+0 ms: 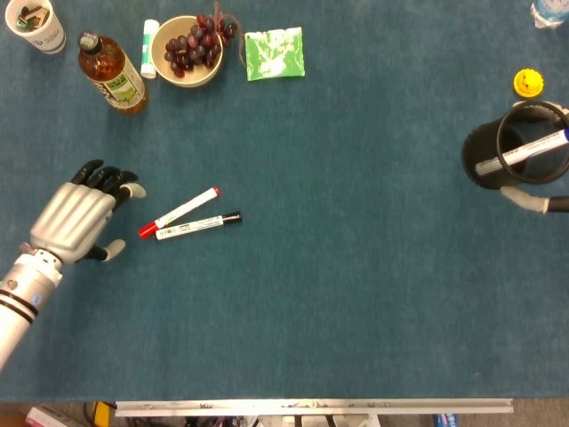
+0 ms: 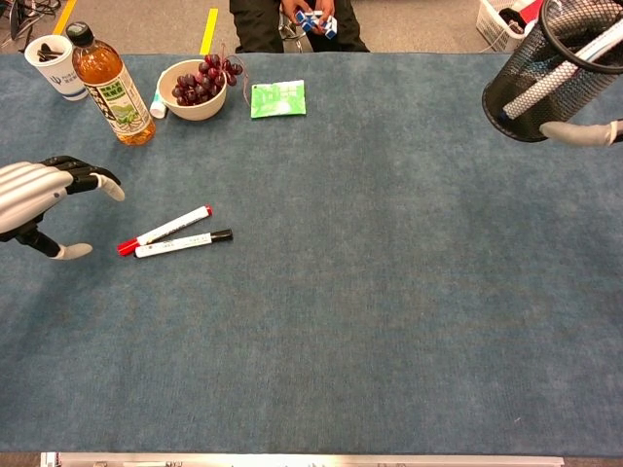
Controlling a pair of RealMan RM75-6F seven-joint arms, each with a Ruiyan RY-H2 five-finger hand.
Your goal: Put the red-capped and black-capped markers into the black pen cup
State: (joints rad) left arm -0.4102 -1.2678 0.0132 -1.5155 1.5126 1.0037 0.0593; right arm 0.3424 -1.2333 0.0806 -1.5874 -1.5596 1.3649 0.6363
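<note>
Left hand point(image 1: 76, 218) at left-centre of frame, fingers spread, holding nothing, near the red-capped marker point(image 1: 179, 212) & black-capped marker point(image 1: 197, 225) — both flat on tabletop point(image 1: 356, 285), touching. Right edge: black pen cup point(image 1: 516, 156) held tilted by right hand point(image 1: 533, 201) — mostly out of frame.

Left hand point(image 1: 76, 222): silver-grey ribbed metal back, black fingers point(image 1: 105, 177) with pale grey-white tips; thumb black with a pale tip too. Wrist is a white cylindrical cuff point(image 1: 27, 286) with dark bands and a small marking, too small to read, white forearm behind it. Chest view shows the same silver shell and black fingers with light pads. Right hand point(image 1: 533, 202): only one pale grey fingertip on a black segment shows at the frame edge, beside the black pen cup point(image 1: 511, 156).
</note>
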